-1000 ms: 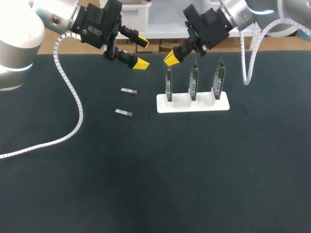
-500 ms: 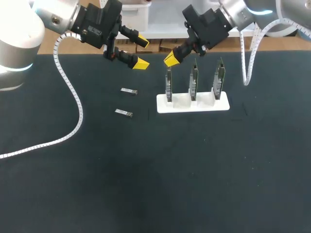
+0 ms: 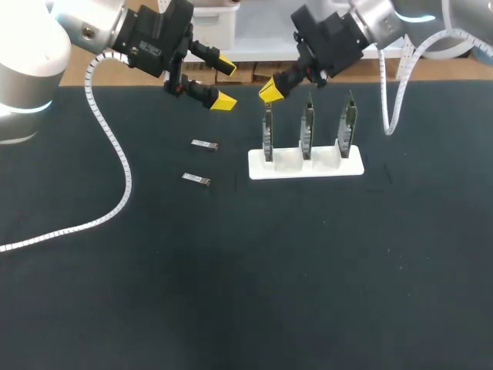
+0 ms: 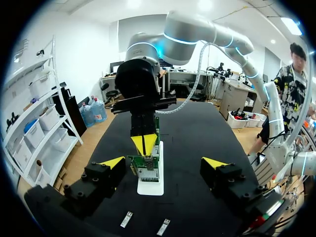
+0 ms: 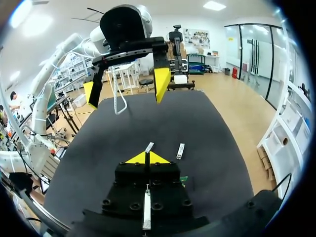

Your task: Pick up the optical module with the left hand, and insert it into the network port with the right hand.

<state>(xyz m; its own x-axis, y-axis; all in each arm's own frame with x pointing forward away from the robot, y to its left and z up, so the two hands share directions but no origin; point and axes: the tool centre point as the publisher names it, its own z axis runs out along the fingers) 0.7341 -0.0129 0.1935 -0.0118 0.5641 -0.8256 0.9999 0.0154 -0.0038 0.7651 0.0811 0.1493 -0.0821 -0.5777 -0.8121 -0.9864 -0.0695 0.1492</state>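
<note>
Fingers spread, the left gripper [image 3: 225, 82] is hovering beyond the far module [image 3: 204, 144] and near module [image 3: 196, 179], both lying left of the rack [image 3: 305, 165], likely readying a pick. The right gripper [image 3: 271, 89], pressed together and empty, is waiting above the rack.

left tool [image 3: 225, 82] spread | right tool [image 3: 271, 90] by rack [image 3: 306, 164] | far module [image 3: 205, 144], near module [image 3: 196, 179] flat

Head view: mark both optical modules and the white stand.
Far optical module [image 3: 204, 144]: head view, mid-body.
Near optical module [image 3: 196, 179]: head view, mid-body.
White stand [image 3: 286, 163]: head view, bare base between boards.
</note>
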